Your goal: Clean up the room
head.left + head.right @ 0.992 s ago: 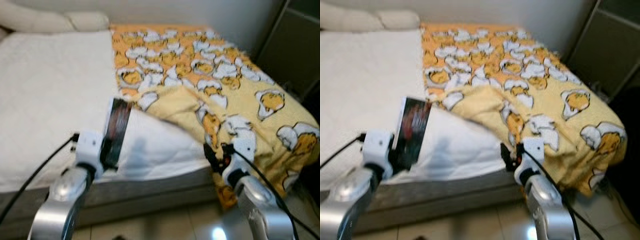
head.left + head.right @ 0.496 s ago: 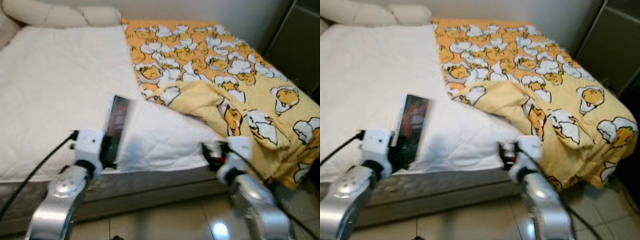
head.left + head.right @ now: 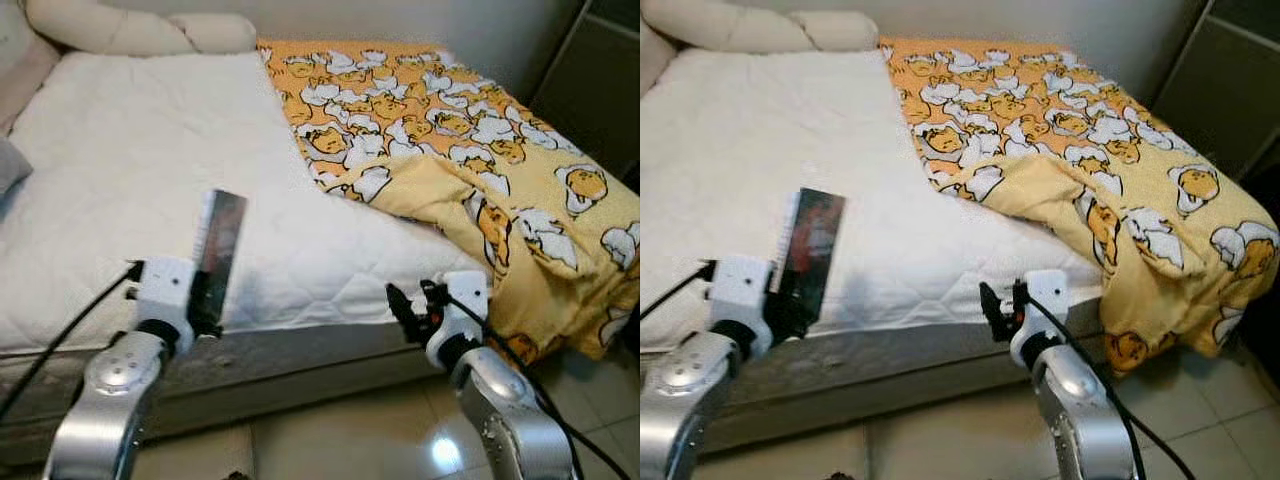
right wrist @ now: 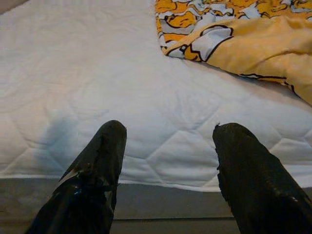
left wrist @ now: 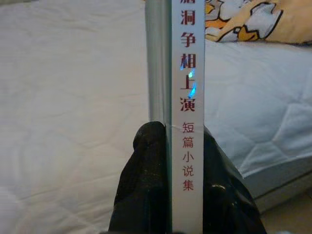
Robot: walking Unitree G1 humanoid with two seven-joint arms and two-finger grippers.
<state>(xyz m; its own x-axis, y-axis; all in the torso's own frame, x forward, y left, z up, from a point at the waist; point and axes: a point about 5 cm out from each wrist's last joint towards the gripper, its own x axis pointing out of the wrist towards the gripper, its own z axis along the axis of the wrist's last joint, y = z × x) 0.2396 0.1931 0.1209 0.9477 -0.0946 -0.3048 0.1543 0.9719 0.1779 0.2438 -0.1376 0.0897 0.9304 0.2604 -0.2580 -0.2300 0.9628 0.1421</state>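
Observation:
My left gripper (image 3: 205, 305) is shut on a thin book (image 3: 219, 245), which it holds upright over the near edge of the bed. The book's white spine with red characters (image 5: 187, 97) sits clamped between the two black fingers (image 5: 146, 185). My right gripper (image 3: 410, 305) is open and holds nothing, level with the mattress's near edge beside the hanging blanket; its two fingertips (image 4: 109, 146) stand apart over the white mattress (image 4: 146, 97). A yellow and orange cartoon-print blanket (image 3: 470, 130) lies rumpled over the right side of the bed.
The white quilted mattress (image 3: 130, 180) spans the left and middle of the view, with cream pillows (image 3: 130, 28) at its head. A dark cabinet (image 3: 595, 80) stands at the far right. Glossy tiled floor (image 3: 340, 440) lies below the bed frame.
The view has shifted, so the bed and blanket now sit further right and more of the mattress shows. Both grippers keep their hold and pose relative to me.

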